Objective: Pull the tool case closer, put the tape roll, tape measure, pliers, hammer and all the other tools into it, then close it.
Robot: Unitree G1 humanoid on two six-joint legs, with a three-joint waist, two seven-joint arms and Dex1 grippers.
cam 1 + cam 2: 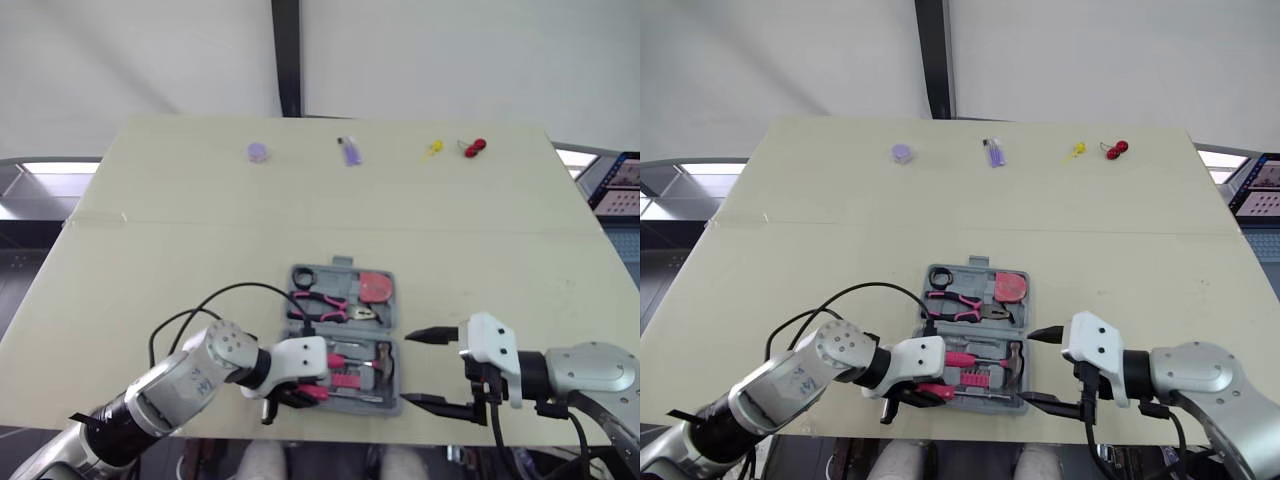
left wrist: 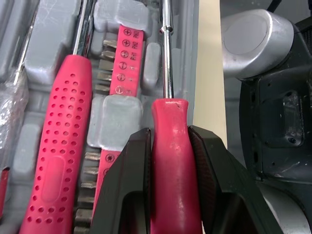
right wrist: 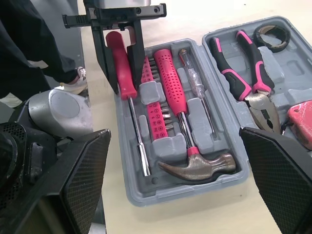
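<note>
We see the left gripper (image 2: 170,141) clamped on the pink handle of a screwdriver (image 2: 175,170), one black finger pressed to each side of it. The screwdriver's steel shaft runs along the slot nearest the table's front edge, in the near half of the tool case (image 3: 185,191). We cannot tell whether the handle sits fully down in its slot.

Just beside it in the same half lie a pink strip of screwdriver bits (image 2: 124,63), then the hammer (image 3: 170,87) with its dotted pink grip, and beyond that a slim clear-handled screwdriver (image 3: 195,80).

The right gripper (image 1: 435,370) hovers just beside the case's right end, its two fingers spread wide apart and holding nothing.

The grey case lies open and flat between the two grippers, close to the front edge of the pale table (image 1: 200,230). Its farther half holds the pliers (image 3: 229,73) with pink and black handles, the black tape roll (image 1: 297,274) at the left corner and the red tape measure (image 1: 377,288) at the right.

Well apart, along the table's far edge, sit four small things: a purple disc (image 1: 259,151), a purple oblong object (image 1: 351,153), a yellow piece (image 1: 431,151) and a red piece (image 1: 474,147).
</note>
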